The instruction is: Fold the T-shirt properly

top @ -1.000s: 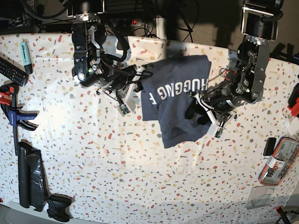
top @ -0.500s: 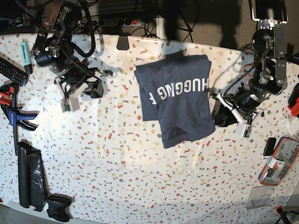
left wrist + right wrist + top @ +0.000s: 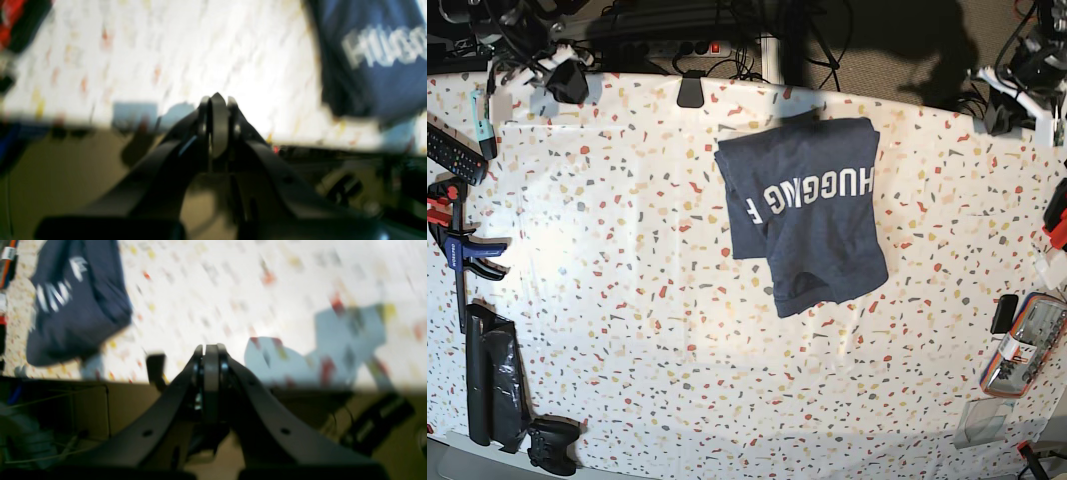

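Note:
The dark navy T-shirt (image 3: 802, 210) lies folded in a compact stack at the middle of the speckled table (image 3: 677, 330), white lettering facing up. It also shows blurred as the T-shirt (image 3: 377, 63) at the upper right of the left wrist view and as the T-shirt (image 3: 73, 306) at the upper left of the right wrist view. My left gripper (image 3: 218, 100) is shut on nothing and sits at the table's back right corner (image 3: 1002, 110). My right gripper (image 3: 210, 351) is shut and empty, over the back left corner (image 3: 567, 82). Both are far from the shirt.
Along the left edge lie a remote (image 3: 449, 150), a teal marker (image 3: 482, 112), a blue clamp (image 3: 459, 245), a black bundle (image 3: 492, 385) and a game controller (image 3: 552, 445). A clear pouch (image 3: 1025, 345) and a red item (image 3: 1057, 215) sit at the right edge.
Both arms pulled back from the shirt's sides to the table's back corners. The left gripper went from open to shut. The shirt has stayed as it lay.

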You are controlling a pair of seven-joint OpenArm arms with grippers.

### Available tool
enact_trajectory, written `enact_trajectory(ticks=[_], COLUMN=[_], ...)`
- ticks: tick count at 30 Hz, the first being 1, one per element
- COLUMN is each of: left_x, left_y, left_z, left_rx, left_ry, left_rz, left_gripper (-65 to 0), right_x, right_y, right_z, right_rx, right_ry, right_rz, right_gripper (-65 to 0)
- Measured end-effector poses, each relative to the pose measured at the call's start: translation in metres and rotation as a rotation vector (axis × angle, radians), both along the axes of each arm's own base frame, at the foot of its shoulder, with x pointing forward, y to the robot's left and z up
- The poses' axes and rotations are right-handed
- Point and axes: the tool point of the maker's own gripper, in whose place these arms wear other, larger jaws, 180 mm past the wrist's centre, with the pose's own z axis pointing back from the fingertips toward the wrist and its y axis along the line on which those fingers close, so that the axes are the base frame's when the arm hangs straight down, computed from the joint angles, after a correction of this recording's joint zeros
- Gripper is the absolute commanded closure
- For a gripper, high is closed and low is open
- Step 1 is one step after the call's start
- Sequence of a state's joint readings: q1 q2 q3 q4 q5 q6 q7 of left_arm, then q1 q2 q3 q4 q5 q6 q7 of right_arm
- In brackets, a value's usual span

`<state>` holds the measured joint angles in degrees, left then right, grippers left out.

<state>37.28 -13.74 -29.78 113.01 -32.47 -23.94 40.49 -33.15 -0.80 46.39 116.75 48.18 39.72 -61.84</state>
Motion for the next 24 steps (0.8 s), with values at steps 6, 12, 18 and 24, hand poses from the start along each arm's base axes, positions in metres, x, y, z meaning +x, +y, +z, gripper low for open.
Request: enact_trajectory(ticks=[6, 12, 18, 24], left_x=[-0.058, -0.094, -0.138, -0.196], left_y=[0.001, -0.001, 0.003, -0.012], left_z=[-0.018, -0.029, -0.079, -0.160], left_rx=[-0.002, 0.007, -0.022, -0.152], left_ry=[0.128, 0.218, 0.306, 0.456], left_rz=[0.009, 0.026, 0.163, 0.250], left_gripper=[0.0, 0.0, 0.0, 0.0], right_x=[-0.063, -0.098, -0.133, -0.178], right_y=[0.002, 0.003, -0.004, -0.056], right_z=[-0.018, -0.045, -0.100, -0.166], right_rx=[0.011, 0.000, 0.093, 0.054], right_ry=[0.172, 0.303, 0.446, 0.614], right_rz=[-0.018, -0.078, -0.163, -0.248], right_gripper=[0.0, 0.0, 0.0, 0.0])
